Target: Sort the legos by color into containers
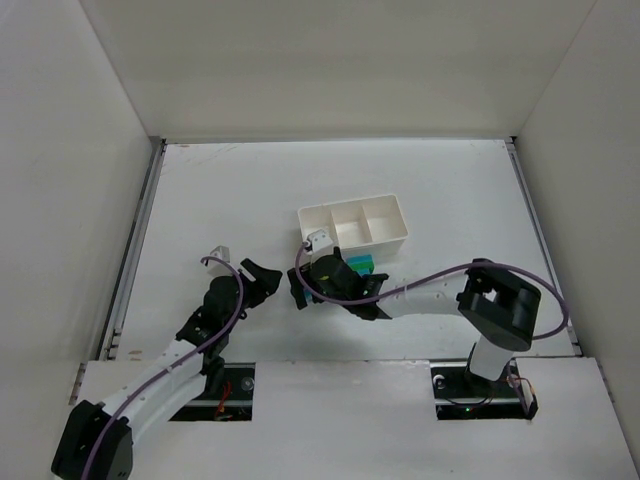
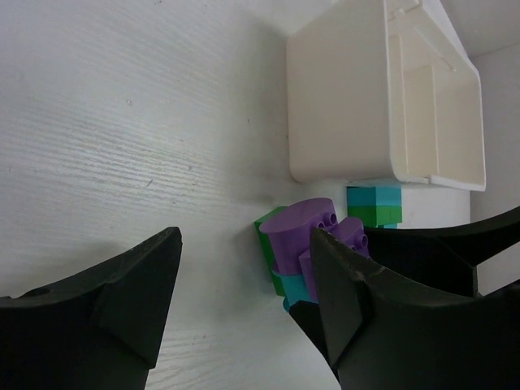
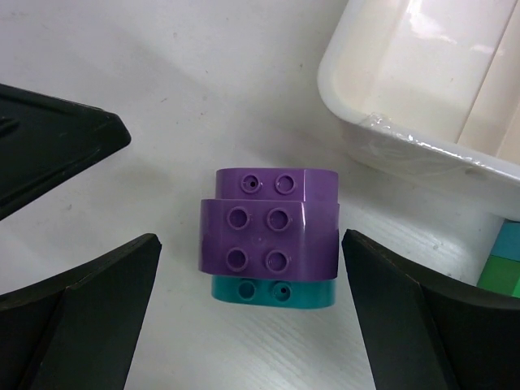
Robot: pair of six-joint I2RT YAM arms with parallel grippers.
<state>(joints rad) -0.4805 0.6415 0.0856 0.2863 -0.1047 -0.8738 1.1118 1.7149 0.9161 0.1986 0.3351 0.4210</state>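
White tray point(image 3: 390, 138) just beside stacked legos point(image 3: 268, 236)

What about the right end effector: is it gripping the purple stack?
No: in the right wrist view the right end effector is open, with bare table showing on both sides of the purple stack.

The tray point(image 3: 406, 146) and counter point(image 3: 203, 97) are white. One lego stack point(image 3: 268, 236) is purple over teal; a second lego stack point(image 3: 502, 272) is teal and green. The left pincer point(image 2: 244, 236) and right pincer point(image 3: 250, 240) are black.
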